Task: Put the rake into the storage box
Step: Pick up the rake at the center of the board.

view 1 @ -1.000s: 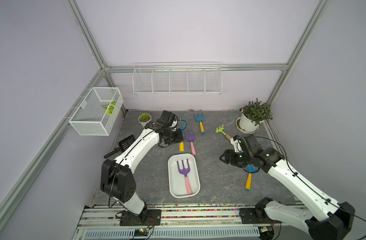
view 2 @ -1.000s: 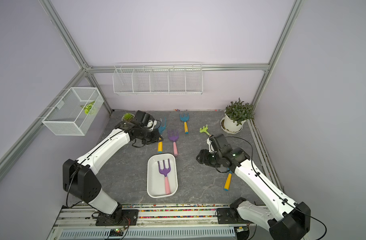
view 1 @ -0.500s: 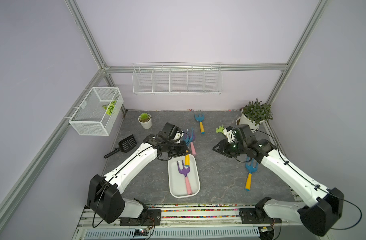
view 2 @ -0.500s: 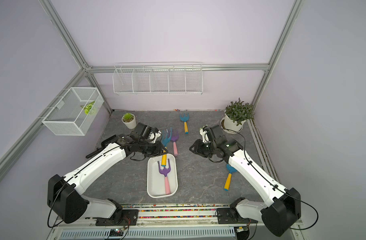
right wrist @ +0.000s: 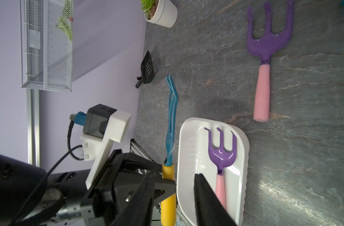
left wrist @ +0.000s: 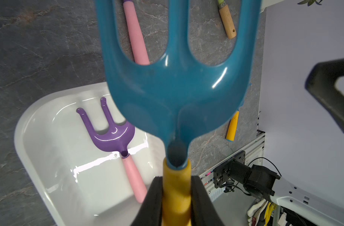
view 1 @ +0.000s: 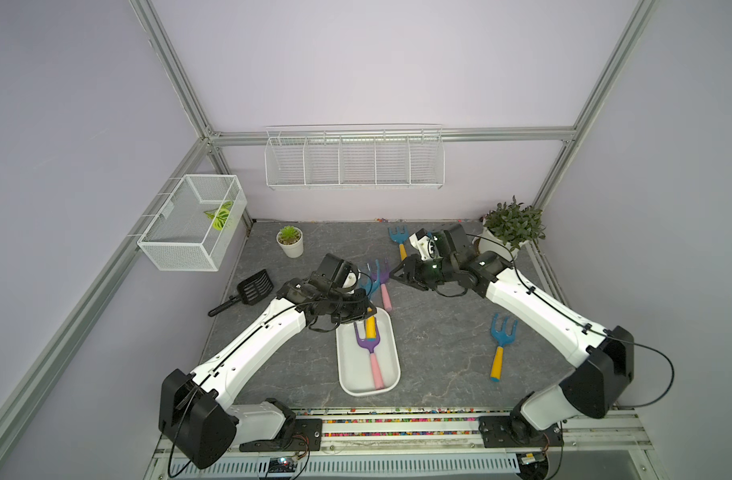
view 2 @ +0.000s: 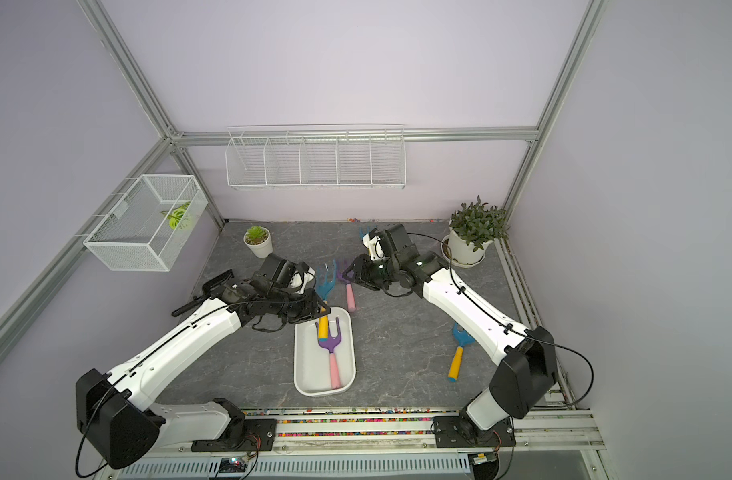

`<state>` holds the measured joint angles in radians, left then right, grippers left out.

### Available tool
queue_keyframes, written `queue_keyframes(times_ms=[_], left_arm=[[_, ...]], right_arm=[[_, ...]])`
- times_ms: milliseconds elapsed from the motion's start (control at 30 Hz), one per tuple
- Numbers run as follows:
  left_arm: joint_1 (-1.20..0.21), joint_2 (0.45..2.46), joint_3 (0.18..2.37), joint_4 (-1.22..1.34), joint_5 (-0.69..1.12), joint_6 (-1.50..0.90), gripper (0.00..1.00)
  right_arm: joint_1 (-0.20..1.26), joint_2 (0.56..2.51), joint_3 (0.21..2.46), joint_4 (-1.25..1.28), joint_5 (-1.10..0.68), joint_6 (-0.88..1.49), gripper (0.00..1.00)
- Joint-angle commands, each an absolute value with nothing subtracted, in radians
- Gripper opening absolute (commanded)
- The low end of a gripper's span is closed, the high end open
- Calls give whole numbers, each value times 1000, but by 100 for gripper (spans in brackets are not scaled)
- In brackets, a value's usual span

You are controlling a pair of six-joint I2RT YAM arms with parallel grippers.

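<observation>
A blue rake with a yellow handle (view 1: pixel 370 327) hangs tilted over the far end of the white storage box (view 1: pixel 343 374), its head (left wrist: pixel 173 88) pointing away from the box. My left gripper (view 1: pixel 362 309) is shut on its handle, as the left wrist view (left wrist: pixel 176 187) shows. A purple rake with a pink handle (view 2: pixel 330 347) lies inside the box (left wrist: pixel 50 156). My right gripper (view 1: pixel 399 276) hovers open and empty beside a second purple rake (right wrist: pixel 265 58), which lies on the table behind the box (right wrist: pixel 243 156).
Another blue rake (view 1: pixel 500 343) lies right of the box, and one more (view 1: pixel 398 239) near the back wall. A black scoop (view 1: pixel 252 289), a small potted plant (view 1: pixel 290 241) and a large one (view 1: pixel 511 226) stand around. A wire basket (view 1: pixel 189 224) and a wire rack (view 1: pixel 353 160) hang on the walls.
My left arm has carried the blue rake from the back of the table to above the box. My right arm has swung from the blue rake on the right toward the purple rake.
</observation>
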<state>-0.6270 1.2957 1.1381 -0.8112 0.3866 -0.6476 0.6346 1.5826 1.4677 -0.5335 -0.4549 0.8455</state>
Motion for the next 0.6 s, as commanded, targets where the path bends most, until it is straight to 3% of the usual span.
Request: queue_keyframes(times_ms=[0, 367, 567], left_arm=[[-637, 1277, 1121, -818, 398, -647, 0], [-641, 1260, 1118, -820, 415, -635, 0], [-642, 1252, 1118, -815, 431, -631, 0]], right_arm=[[656, 1625, 1515, -531, -477, 851, 40], [671, 1697, 1544, -555, -468, 842, 38], [676, 1728, 1552, -539, -479, 844, 32]])
